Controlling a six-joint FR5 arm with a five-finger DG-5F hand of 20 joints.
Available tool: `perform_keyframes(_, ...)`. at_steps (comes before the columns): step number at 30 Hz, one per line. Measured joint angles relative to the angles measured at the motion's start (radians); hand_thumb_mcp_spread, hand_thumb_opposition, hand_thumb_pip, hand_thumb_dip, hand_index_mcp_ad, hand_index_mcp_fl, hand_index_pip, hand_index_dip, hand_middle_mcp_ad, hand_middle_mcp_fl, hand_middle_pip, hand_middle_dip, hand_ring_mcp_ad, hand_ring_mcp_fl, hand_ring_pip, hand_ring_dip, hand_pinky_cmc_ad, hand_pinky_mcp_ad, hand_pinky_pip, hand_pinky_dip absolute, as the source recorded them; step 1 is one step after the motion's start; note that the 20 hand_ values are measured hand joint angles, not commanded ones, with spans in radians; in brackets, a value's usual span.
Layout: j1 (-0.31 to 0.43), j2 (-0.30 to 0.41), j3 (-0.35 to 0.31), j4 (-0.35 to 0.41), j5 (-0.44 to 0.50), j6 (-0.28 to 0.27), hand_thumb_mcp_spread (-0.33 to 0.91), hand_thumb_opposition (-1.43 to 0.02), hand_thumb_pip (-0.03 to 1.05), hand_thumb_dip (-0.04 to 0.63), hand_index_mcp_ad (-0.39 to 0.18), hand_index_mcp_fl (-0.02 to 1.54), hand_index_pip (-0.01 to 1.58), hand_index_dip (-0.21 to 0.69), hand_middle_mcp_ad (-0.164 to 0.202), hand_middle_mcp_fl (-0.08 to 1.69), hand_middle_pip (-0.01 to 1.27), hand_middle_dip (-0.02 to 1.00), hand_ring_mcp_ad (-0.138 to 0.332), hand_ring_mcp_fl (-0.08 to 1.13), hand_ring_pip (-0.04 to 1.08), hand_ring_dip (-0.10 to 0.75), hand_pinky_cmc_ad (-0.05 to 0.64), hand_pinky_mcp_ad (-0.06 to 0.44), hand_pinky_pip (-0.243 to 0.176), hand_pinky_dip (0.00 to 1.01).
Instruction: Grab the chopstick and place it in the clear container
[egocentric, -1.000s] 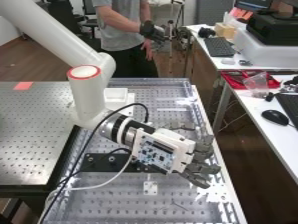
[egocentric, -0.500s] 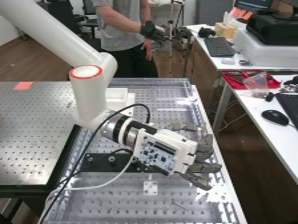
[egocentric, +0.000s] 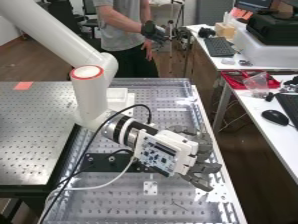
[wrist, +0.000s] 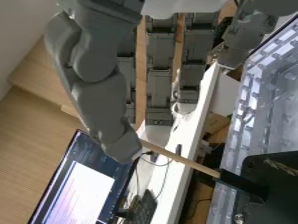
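Dark grey robot hand (egocentric: 201, 167) is hanging open at five o'clock in the high view, thin tan wooden chopstick (wrist: 187, 163) is sitting just beside its thumb tip (wrist: 124, 149), so misaligned closing is probably risking a knock, not a pinch.

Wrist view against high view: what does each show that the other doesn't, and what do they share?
Wrist view: the chopstick, slanting between the hand and a black piece.

High view: the white arm, a red tray and a black mouse.

Both: the hand and part of the clear-edged bench.
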Motion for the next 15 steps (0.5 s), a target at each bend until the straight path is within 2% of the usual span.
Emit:
perform_keyframes(4, 0.004, 0.0, -0.002, 0.012, 0.021, -0.003, 0.7, -0.96, 0.51, 0.265, -0.133, 0.63, 1.3, 0.002, 0.035, 0.86, 0.69, 0.68, 0.08, 0.52, 0.1, 0.546, 0.304, 0.232, -0.068, 0.18)
perform_keyframes(7, 0.009, 0.0, -0.008, 0.032, 0.042, -0.006, 0.73, -0.97, 0.5, 0.264, -0.131, 0.7, 1.23, 0.003, 0.035, 0.91, 0.69, 0.68, 0.084, 0.56, 0.12, 0.559, 0.304, 0.232, -0.065, 0.18)
perform_keyframes(10, 0.012, 0.001, -0.012, 0.049, 0.061, -0.01, 0.74, -1.0, 0.49, 0.26, -0.131, 0.77, 1.15, 0.0, 0.035, 0.94, 0.7, 0.68, 0.066, 0.63, 0.12, 0.559, 0.304, 0.23, -0.065, 0.18)
perform_keyframes(15, 0.017, 0.003, -0.013, 0.068, 0.084, -0.023, 0.75, -1.01, 0.45, 0.26, -0.134, 0.86, 1.05, 0.003, 0.031, 1.04, 0.62, 0.69, 0.07, 0.69, 0.12, 0.56, 0.304, 0.234, -0.049, 0.18)
